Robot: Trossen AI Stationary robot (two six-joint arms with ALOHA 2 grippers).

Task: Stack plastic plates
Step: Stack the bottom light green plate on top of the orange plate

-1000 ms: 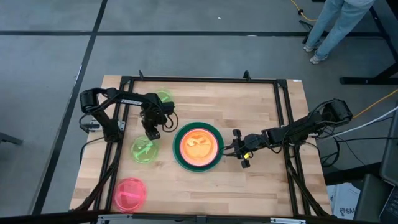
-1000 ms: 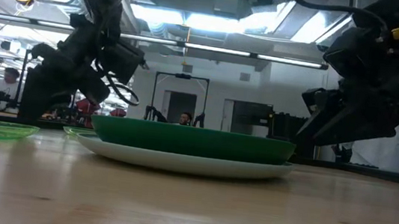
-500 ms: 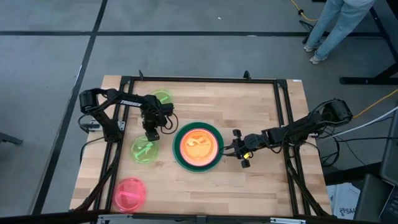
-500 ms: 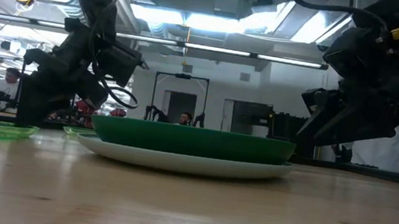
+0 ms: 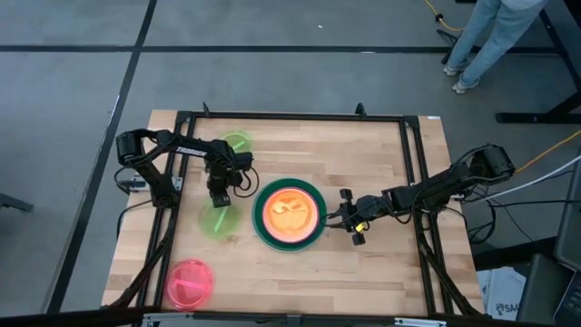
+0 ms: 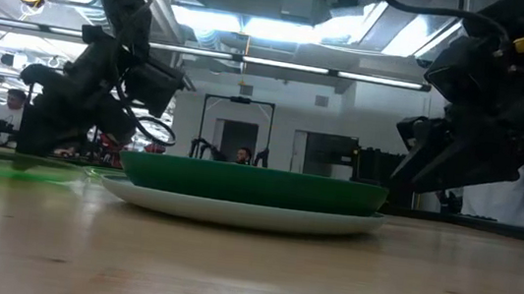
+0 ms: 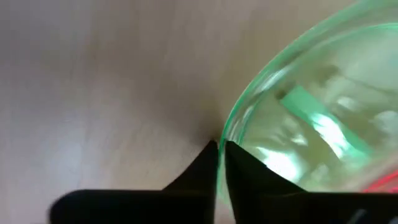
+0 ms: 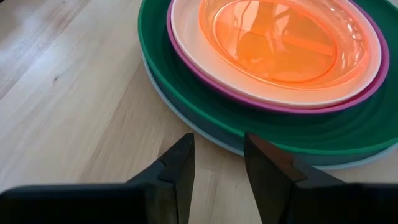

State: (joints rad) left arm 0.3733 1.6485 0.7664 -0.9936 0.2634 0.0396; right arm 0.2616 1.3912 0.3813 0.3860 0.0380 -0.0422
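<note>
Where the table (image 5: 381, 263) is seen from above, a stack of 5 plates sits at centre: a light blue plate (image 8: 186, 127) at the bottom, then a dark green plate (image 5: 260, 221), a magenta plate (image 8: 169, 37), a cream plate (image 8: 186, 43) and an orange plate (image 5: 289, 212) on top. In the low view only the pale bottom plate and the green one above it are made out.

A lime green plate (image 5: 216, 221) is noted left of the stack, with the left gripper (image 5: 218, 196) at its far edge. In the left wrist view the fingers (image 7: 239, 171) are seen pinched together on the rim of that plate, so it is gripped. A 2nd lime green plate (image 5: 238, 143) lies further back, partly hidden under the left arm. A pink plate (image 5: 190, 283) is set apart near the front left corner.

The right gripper (image 5: 346, 218) is held just beside the stack's right edge, low over the wood. Its fingers (image 8: 177, 165) are spread with nothing between them, the tips close to the light blue rim but not touching.

A person's legs (image 5: 486, 41) are noted on the floor beyond the table.
</note>
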